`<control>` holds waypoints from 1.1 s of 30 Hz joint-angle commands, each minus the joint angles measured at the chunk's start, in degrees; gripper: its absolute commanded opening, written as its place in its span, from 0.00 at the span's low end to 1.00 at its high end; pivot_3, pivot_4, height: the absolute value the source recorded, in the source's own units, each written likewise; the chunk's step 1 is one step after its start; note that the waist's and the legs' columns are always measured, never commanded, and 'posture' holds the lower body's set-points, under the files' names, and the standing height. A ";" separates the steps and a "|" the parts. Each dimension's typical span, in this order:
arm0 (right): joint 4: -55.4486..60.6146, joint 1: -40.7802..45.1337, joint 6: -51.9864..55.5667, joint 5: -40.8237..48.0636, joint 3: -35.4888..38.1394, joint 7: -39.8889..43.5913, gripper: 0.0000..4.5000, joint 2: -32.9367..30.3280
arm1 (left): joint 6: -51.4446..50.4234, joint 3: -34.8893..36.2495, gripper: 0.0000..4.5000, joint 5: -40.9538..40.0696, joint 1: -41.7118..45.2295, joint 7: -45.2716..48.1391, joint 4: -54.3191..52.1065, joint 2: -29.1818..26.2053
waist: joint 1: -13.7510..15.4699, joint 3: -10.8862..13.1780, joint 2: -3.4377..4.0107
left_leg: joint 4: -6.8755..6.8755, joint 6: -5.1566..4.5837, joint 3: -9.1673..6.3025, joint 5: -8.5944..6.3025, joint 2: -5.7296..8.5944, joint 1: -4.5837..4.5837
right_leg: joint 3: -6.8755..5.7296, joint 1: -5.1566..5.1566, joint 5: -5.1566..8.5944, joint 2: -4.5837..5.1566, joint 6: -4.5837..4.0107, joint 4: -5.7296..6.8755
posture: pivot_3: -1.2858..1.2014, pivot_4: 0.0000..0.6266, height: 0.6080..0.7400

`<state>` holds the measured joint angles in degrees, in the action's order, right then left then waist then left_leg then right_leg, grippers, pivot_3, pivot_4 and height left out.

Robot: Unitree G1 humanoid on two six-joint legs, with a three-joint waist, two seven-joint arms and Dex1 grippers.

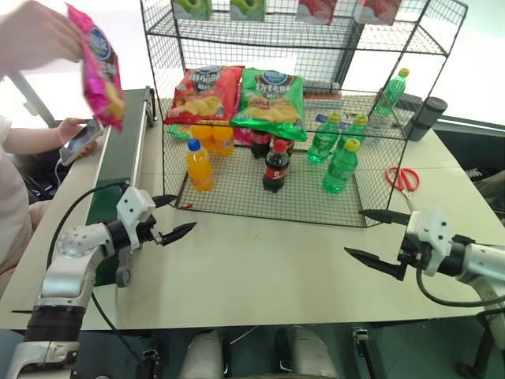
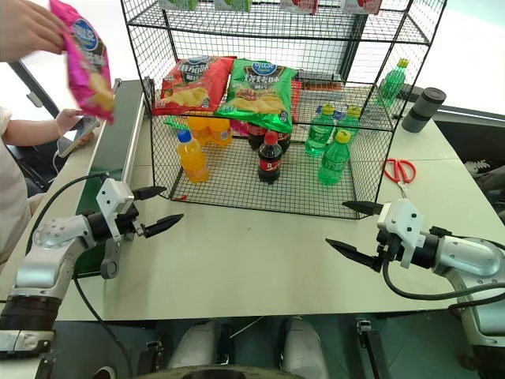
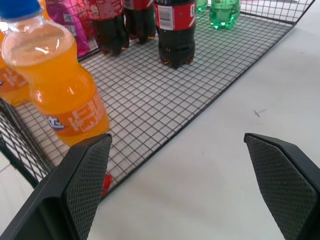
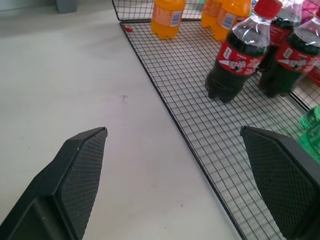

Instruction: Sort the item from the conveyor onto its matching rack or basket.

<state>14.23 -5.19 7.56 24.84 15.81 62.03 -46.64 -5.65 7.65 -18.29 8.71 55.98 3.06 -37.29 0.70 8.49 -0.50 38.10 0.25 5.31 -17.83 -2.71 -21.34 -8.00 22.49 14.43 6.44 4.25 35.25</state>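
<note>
A person's hand (image 1: 31,35) dangles the magenta-pink chip bag (image 1: 101,67) by its top edge above the far end of the dark green conveyor (image 1: 118,150), at about ten o'clock in the head camera's view. The bag hangs clear of the belt, its round blue logo near the top and the yellow chips picture below.

Both robot claws hover over the pale table (image 1: 260,268) with nothing between their fingers. The left gripper (image 1: 175,217), at about eight o'clock, has its two black fingers spread wide, their tips pointing toward the front edge of the black wire rack (image 1: 268,207) without touching it. Its wrist camera looks between the parted fingers at an orange soda bottle (image 3: 57,85) standing just inside the rack's bottom tier, with cola bottles (image 3: 175,30) farther back. The right gripper (image 1: 375,237), at about four o'clock, is likewise wide open and holds nothing, its fingertips near the rack's front right corner but apart from it.

On the rack's bottom tier stand orange, cola and green bottles (image 1: 342,166). The middle tier carries a red chip bag (image 1: 203,95) beside a green chip bag (image 1: 272,101). Red-handled scissors (image 1: 404,178) lie on the table at about three o'clock, just outside the rack, and a dark cylindrical cup (image 1: 428,117) stands beyond them. The person's other hand holds a phone (image 1: 79,140) beside the conveyor.
</note>
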 commanded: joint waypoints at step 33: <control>-6.75 12.21 -0.74 0.99 -9.17 3.37 0.99 3.47 | -1.78 11.69 1.00 -3.67 -12.36 -6.49 -13.46 -2.46 | -0.02 0.00 0.00 | 0.00 0.02 0.00 0.01 0.00 -0.01 | 0.00 0.02 0.00 0.02 0.00 0.00 | 0.52 0.24 1.00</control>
<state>6.40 5.80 6.10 23.85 6.54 65.59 -43.56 -9.82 16.29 -21.90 -3.58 49.84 -7.71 -38.57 0.68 8.49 -0.50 38.10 0.26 5.30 -17.82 -2.71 -21.35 -8.00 22.51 14.43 6.46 4.24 35.25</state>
